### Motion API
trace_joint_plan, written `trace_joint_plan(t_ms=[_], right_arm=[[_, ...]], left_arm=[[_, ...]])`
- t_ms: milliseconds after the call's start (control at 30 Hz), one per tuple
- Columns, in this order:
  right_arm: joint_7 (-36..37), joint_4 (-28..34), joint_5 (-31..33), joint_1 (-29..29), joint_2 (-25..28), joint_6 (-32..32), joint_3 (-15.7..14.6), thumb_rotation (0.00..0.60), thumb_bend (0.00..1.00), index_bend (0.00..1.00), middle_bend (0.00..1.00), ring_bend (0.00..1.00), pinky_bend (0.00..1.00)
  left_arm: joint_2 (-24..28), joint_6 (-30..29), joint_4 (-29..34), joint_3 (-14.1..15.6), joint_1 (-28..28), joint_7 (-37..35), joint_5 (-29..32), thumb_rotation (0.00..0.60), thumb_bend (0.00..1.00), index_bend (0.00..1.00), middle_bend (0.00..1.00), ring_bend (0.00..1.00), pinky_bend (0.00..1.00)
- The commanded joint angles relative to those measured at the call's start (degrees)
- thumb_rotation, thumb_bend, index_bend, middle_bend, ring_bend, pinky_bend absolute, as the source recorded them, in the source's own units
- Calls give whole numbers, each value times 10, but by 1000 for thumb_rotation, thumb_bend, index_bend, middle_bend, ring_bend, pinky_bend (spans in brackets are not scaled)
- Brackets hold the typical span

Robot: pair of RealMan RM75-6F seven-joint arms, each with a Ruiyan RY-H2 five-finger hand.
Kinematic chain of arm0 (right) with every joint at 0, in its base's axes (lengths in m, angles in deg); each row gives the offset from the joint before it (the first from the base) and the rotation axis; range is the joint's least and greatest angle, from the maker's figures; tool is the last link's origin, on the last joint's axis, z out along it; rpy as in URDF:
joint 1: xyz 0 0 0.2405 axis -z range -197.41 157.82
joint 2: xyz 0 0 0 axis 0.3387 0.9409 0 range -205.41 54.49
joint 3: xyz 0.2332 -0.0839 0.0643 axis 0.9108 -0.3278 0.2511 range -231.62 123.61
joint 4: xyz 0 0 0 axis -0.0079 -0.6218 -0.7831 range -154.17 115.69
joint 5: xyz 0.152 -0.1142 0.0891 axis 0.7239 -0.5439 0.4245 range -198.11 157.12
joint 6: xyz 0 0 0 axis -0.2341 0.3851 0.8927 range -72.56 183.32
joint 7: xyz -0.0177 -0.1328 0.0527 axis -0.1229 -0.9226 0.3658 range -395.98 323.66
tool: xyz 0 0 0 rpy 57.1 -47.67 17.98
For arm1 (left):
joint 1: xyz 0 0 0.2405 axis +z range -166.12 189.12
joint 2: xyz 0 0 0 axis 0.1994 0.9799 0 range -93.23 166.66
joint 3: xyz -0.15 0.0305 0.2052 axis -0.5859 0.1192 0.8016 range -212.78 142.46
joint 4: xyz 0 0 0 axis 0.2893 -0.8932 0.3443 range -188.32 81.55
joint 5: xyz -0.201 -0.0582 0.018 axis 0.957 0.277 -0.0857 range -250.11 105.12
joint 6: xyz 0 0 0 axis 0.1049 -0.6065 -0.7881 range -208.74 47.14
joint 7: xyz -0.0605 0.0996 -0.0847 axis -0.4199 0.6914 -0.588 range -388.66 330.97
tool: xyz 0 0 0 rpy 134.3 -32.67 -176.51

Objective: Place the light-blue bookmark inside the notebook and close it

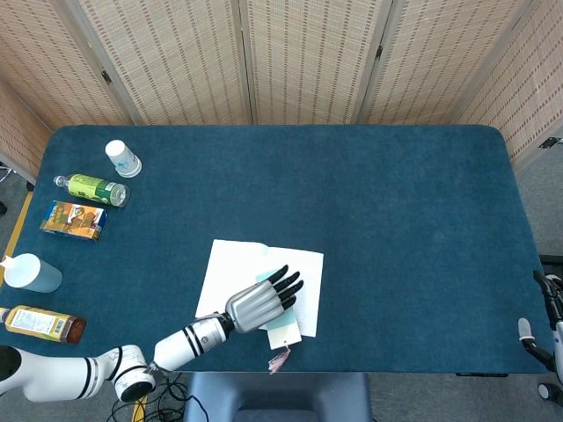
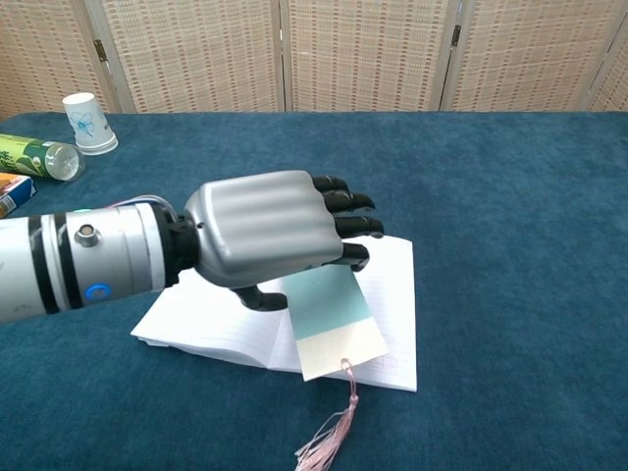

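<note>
Bookmark [image 2: 334, 317]: light blue with a cream lower end, it hangs above the right page of the notebook [image 2: 388, 294], its pink tassel [image 2: 329, 442] trailing past the near edge onto the table [image 2: 510, 196]. In the head view the bookmark [image 1: 280, 327] shows as a pale strip poking out from under the palm, over the same page of the notebook [image 1: 230, 268]. The left hand [image 2: 270, 233] pinches its middle between the thumb, tucked beneath, and the dark fingers [image 2: 353, 226], which lie side by side pointing right (how much of the card sits inside the grip is hidden by the palm). The notebook lies open and flat near the front edge of the table, left of centre.

The left hand [image 1: 259, 301] reaches in from the lower left on a silver-white forearm. The right hand [image 1: 547, 325] is only partly seen at the right edge of the head view, off the table; its state cannot be told.

Along the far left of the table sit a paper cup [image 1: 122, 158], a green bottle [image 1: 95, 189] on its side, a small carton [image 1: 74, 220], a pale blue cup [image 1: 32, 273] and a brown bottle [image 1: 40, 323].
</note>
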Motion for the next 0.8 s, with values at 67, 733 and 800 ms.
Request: trace_joint_plan(t_ms=[67, 733, 800], right_arm=[[2, -2, 1, 2, 0, 1, 0, 600, 388, 35, 186, 149, 162], [4, -3, 4, 10, -1, 9, -1, 600, 387, 35, 186, 149, 162], [4, -3, 4, 11, -2, 11, -1, 600, 387, 35, 186, 148, 162]], left_arm=[[-19, 10, -30, -6, -17, 0, 2, 600, 302, 387, 126, 80, 162], [-53, 11, -126, 15, -52, -10, -34, 600, 302, 361, 126, 80, 160], [-52, 10, -130, 20, -54, -14, -40, 600, 302, 358, 126, 80, 160]])
